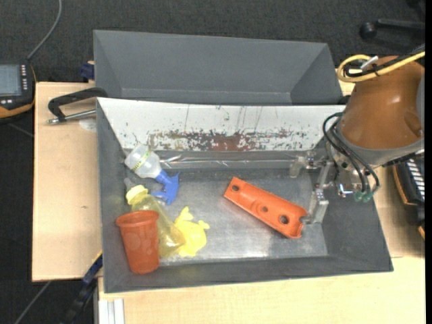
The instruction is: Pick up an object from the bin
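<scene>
- The gripper [316, 208] is a thin assembly of bare metal hanging below a smooth, domed orange-brown wrist cover with loops of black cable; it stands low at the right end of the bin floor, and I cannot tell whether its jaws are apart or together
- The orange bar [265, 208] lies closest to it, its right end just beside the gripper's tip; whether the two touch cannot be told. It is a flat, long piece of matt, hard-looking plastic with rounded ends and a few small holes along its face, lying flat and slanting up and away to the view's left
- The yellow piece [191, 231] lies well apart from the gripper, past the bar's far end; it is soft-looking, crumpled and irregular in outline
- The yellowish bottle [169, 229] is see-through and glossy, and touches the yellow piece on the side away from the gripper
- The red cup [140, 240] is a tapered, slightly see-through plastic cup lying on its side, mouth toward the back of the bin, beyond the yellowish bottle
- The blue piece [167, 184] is small, glossy and angular; the yellow cap [137, 195] just beyond it is round
- The clear bottle [142, 160] is farthest from the gripper, rounded and lying tilted
- The bin [223, 140] is dull grey sheet metal with sloping walls, its back wall flecked with rust-coloured scratches
</scene>
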`<state>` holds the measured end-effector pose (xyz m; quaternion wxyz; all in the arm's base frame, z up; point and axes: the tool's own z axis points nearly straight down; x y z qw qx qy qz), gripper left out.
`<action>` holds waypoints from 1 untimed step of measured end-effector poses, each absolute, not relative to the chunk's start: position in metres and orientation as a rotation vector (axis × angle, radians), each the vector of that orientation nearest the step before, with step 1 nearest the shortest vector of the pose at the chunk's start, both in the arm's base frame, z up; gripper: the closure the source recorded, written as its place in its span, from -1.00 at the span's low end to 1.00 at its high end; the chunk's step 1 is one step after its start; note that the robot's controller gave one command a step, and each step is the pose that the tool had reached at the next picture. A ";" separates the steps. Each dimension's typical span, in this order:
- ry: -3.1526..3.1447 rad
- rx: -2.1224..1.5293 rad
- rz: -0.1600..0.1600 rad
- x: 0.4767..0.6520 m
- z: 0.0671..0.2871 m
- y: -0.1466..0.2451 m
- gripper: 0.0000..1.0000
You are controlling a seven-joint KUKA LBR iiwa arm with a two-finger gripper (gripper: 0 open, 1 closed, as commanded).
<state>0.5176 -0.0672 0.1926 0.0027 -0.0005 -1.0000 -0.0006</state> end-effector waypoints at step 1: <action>-3.145 0.000 -0.001 0.519 0.197 -0.067 -1.00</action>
